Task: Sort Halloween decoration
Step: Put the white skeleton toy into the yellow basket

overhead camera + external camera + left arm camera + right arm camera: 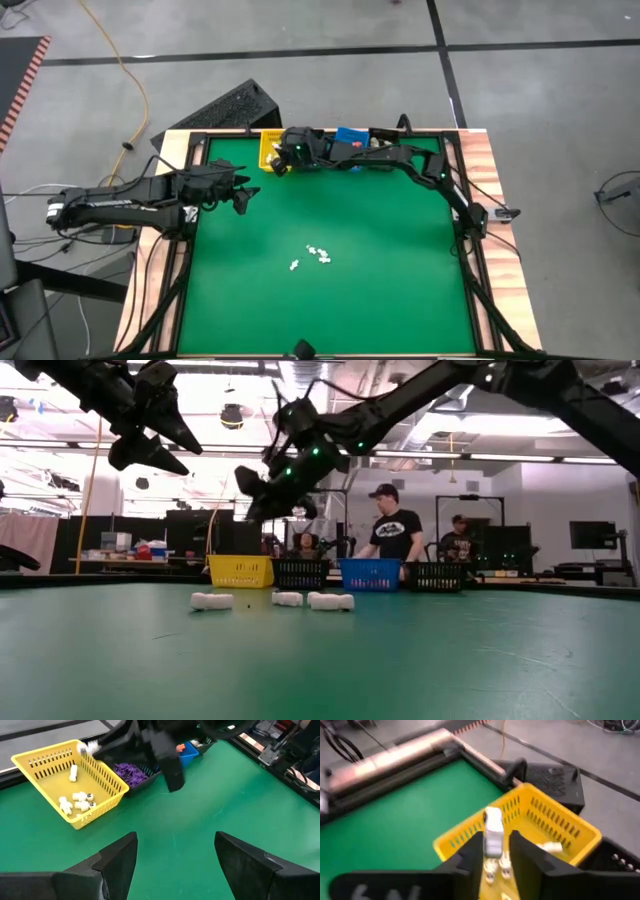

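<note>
Hovering over the yellow bin (555, 827), the right claw (495, 851) loosely brackets a white figurine (493, 831); left claw (175, 851) gapes apart.

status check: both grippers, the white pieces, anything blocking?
Right gripper above yellow slotted plastic bin, small white figurine between its fingers. Left gripper open, hovering off the bin. More white figurines on the green mat. Nothing blocking.

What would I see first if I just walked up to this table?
Probably the right end effector up over the yellow bin at the far edge of the table, with a little white piece between its fingers. Next, a few white pieces lying loose in the middle of the green table. The left end effector hangs open near the left side.
</note>
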### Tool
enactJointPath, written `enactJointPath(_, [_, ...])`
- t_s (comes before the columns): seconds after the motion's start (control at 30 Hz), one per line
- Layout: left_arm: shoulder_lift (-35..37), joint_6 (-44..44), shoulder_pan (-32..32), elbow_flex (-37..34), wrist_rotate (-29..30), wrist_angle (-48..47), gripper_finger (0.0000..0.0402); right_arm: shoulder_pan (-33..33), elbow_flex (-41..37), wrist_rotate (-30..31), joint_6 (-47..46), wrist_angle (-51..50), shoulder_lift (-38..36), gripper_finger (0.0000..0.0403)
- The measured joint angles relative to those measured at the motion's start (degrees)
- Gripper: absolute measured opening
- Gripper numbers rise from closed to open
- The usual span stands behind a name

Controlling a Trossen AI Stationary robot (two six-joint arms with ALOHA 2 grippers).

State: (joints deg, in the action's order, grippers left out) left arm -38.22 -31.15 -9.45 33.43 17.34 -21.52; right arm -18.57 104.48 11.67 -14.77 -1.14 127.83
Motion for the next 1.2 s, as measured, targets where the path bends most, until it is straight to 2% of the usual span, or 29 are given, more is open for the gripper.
enactJointPath(0.2, [0.0,0.01,0.0,0.0,0.02,0.0,0.0256,-0.78,3.61,-1.25,0.21,-2.32,1.88,0.0203])
enactJointPath(0.3, [0.0,0.01,0.0,0.0,0.1,0.0,0.0256,-1.13,4.19,-1.64,0.22,-4.14,1.4,0.0229])
enactJointPath(0.4, [0.0,0.03,0.0,0.0,0.26,0.02,0.0256,-1.51,4.16,-3.33,0.32,-7.91,-1.07,0.0235])
enactJointPath(0.5, [0.0,0.03,0.0,0.0,0.56,0.02,0.0256,-1.84,4.28,-8.07,4.45,-14.46,-5.48,0.0231])
enactJointPath(0.67, [0.0,1.35,-0.02,0.0,0.95,-0.05,0.0256,-1.38,3.95,-17.04,10.91,-31.1,-13.64,0.0221])
enactJointPath(0.77, [0.0,1.98,-0.02,0.0,0.98,-0.02,0.0256,-0.48,3.63,-19.3,12.97,-41.93,-19.79,0.0219])
enactJointPath(0.9, [0.0,2.01,0.0,0.0,0.98,-0.02,0.0256,0.89,2.7,-19.31,13.81,-56.18,-28.71,0.0219])
enactJointPath(0.97, [0.0,2.21,0.0,0.0,0.96,0.05,0.0256,1.92,1.09,-19.16,13.26,-60.23,-33.38,0.0219])
enactJointPath(1.1, [0.0,2.5,0.0,0.0,0.48,0.03,0.0256,5.85,-7.65,-13.74,8.21,-62.02,-44.73,0.0219])
enactJointPath(1.2, [0.0,2.9,0.0,0.0,0.44,0.03,0.0256,10.61,-18.61,-7.12,0.39,-58.48,-52.89,0.0219])
